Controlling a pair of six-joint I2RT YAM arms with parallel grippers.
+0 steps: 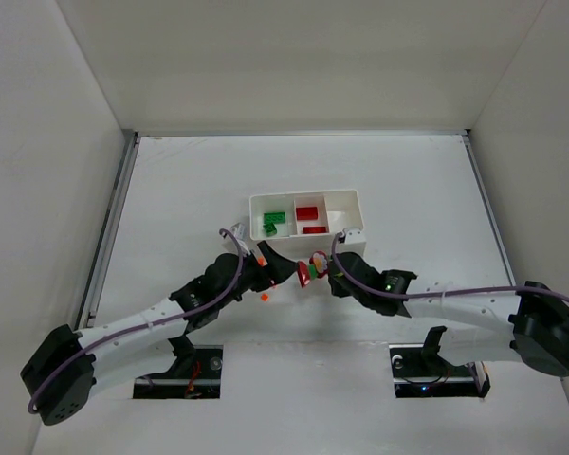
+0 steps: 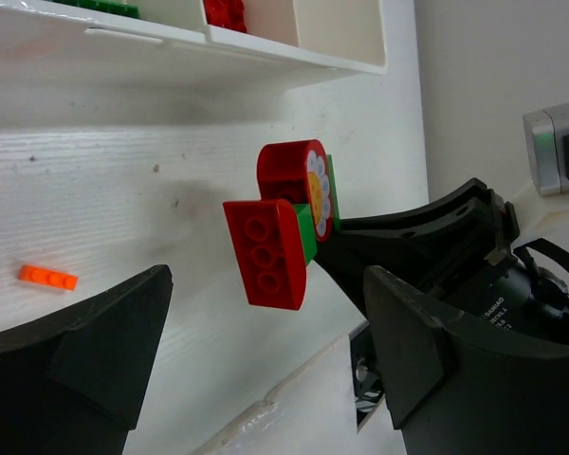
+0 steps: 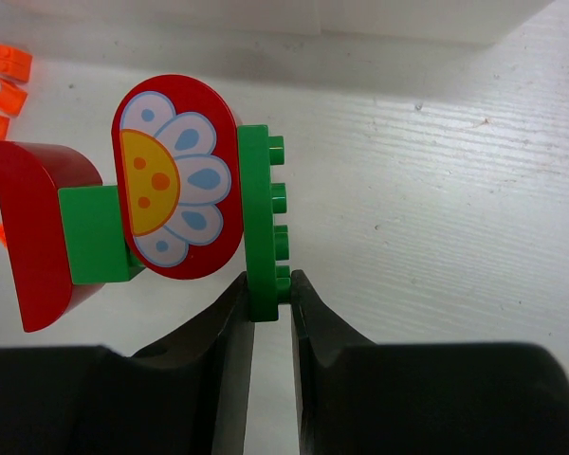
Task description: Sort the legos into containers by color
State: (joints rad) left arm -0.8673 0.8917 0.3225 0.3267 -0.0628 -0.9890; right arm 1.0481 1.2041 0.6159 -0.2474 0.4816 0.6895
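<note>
White tray (image 1: 353, 197), top view: I log green bricks (image 1: 273, 224) in its left compartment and red bricks (image 1: 310, 218) in the middle one. Near its front wall, left gripper (image 1: 286, 272) and right gripper (image 1: 324, 273) meet at a joined lego cluster (image 1: 305, 275).

Left wrist view: left jaws stand wide, flanking the cluster's red curved brick (image 2: 266, 251) without touching it. One orange bit (image 2: 47, 277) is in view on the table (image 2: 123, 190).

Right wrist view: right jaws pinch the cluster's green plate (image 3: 262, 218) by its edge.
</note>
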